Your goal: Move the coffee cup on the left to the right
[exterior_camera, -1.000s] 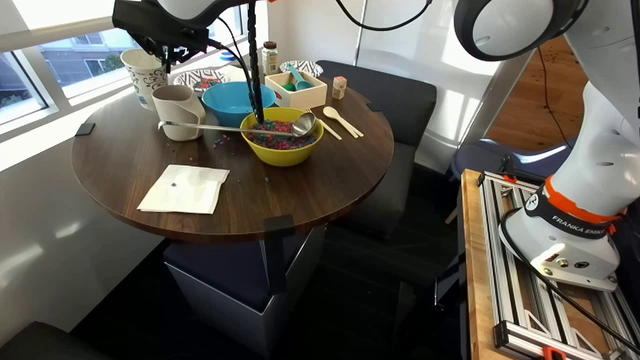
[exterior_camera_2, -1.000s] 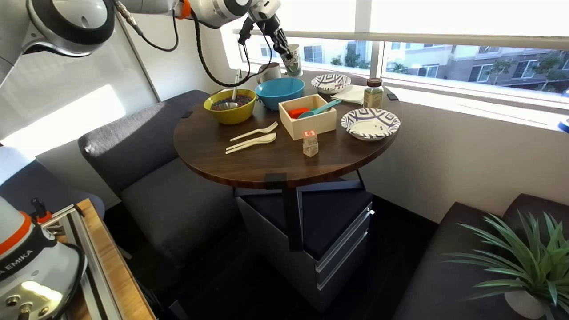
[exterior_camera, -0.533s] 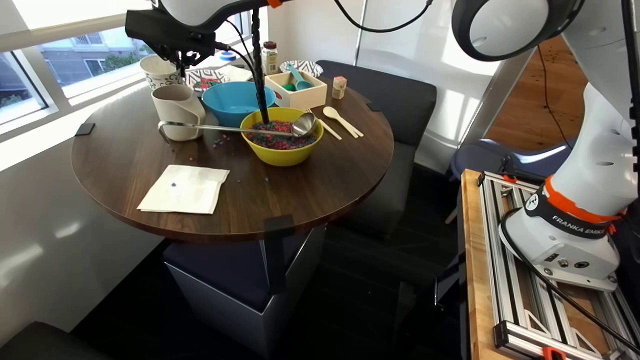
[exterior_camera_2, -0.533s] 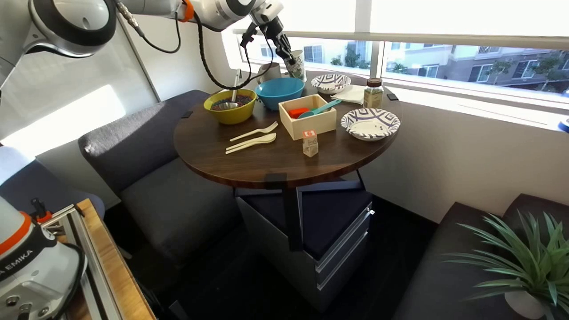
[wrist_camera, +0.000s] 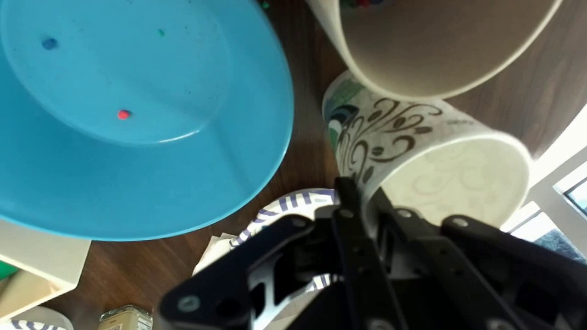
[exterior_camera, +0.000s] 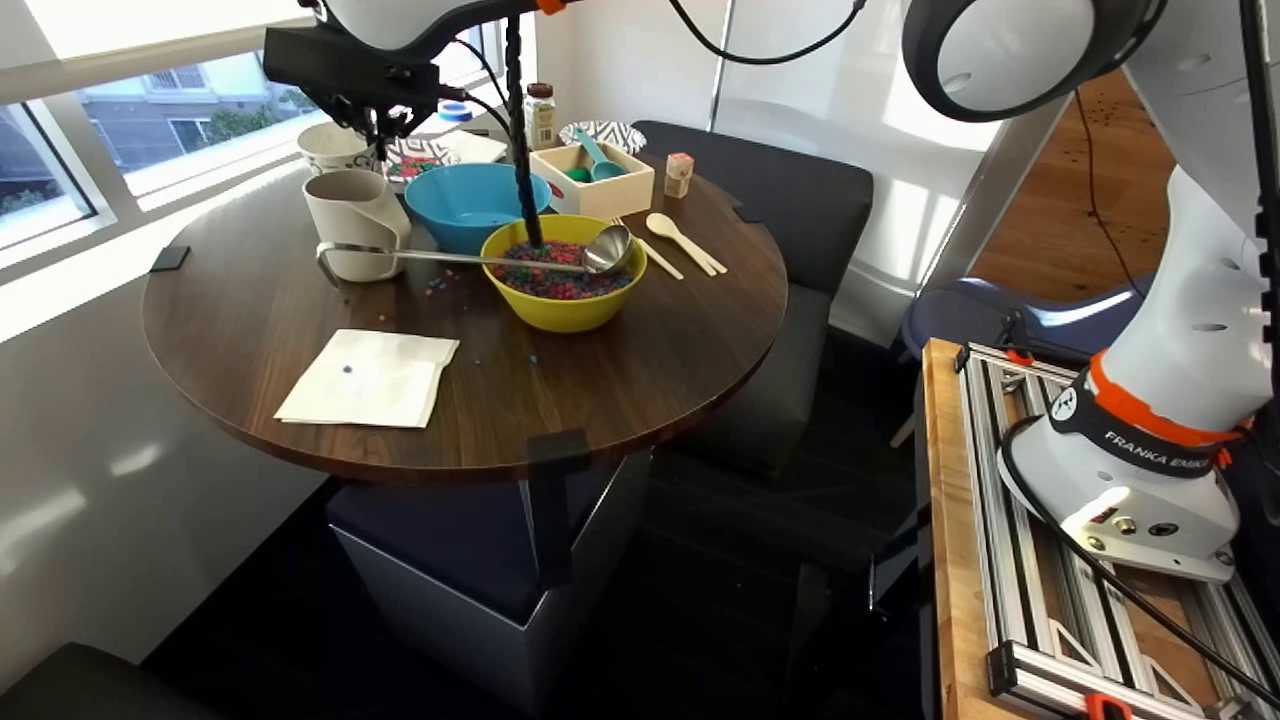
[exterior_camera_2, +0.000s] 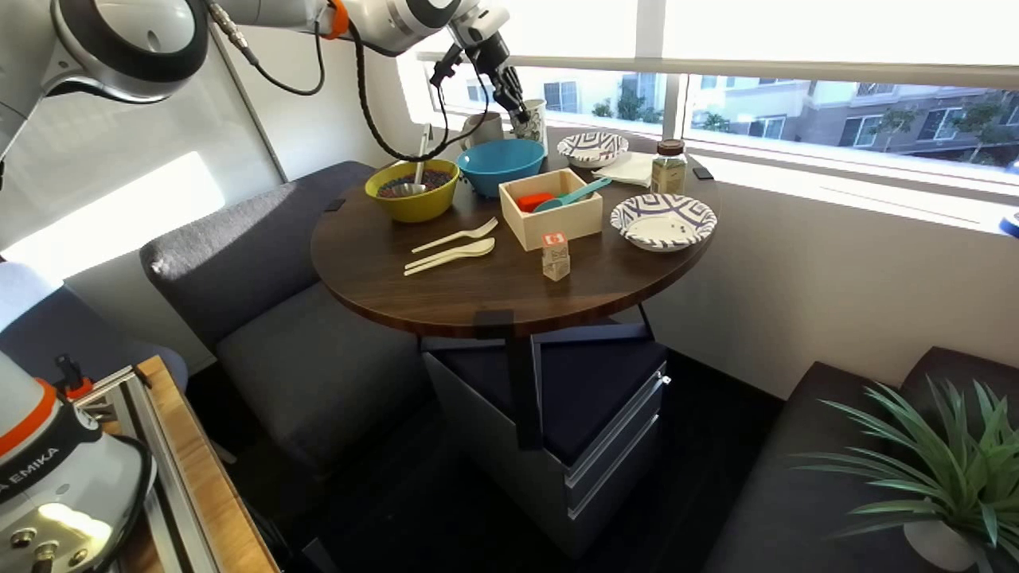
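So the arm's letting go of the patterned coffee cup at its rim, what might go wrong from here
The fingers seem to be letting go of the coffee cup at its rim, so it may tip. The whitish jug looks close beside it, so a sideways move could tip that and spill the colored bits inside. The hanging black cable appears near the ladle in the yellow bowl and might catch it.

In an exterior view you see a yellow bowl [exterior_camera: 562, 316]; blue bowl [exterior_camera: 462, 197] at its ten o'clock, paper napkin [exterior_camera: 372, 388] at eight.
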Available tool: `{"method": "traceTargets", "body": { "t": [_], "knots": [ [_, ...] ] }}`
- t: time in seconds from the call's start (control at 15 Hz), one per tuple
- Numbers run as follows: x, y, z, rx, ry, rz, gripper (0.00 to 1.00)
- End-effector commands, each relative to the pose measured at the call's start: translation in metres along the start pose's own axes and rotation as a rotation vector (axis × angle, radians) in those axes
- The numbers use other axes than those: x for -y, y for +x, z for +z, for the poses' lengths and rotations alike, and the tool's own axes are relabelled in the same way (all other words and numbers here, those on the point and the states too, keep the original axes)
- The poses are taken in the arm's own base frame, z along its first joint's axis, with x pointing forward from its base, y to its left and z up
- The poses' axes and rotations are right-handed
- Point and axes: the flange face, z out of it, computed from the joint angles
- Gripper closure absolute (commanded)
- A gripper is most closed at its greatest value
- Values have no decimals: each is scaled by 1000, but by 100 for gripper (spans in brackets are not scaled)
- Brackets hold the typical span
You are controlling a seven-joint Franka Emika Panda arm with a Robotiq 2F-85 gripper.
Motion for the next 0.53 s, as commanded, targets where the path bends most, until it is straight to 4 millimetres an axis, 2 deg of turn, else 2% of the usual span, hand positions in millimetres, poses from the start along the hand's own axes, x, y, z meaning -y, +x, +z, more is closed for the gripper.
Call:
{"method": "traceTargets", "body": {
  "t": [0.0, 0.27, 0.47],
  "knots": [
    [-4, 3, -3, 25, -18, 5, 57],
    [-5, 10, -26, 69, 27, -52, 26],
    [-1, 14, -65, 118, 122, -195, 4]
  ]
}}
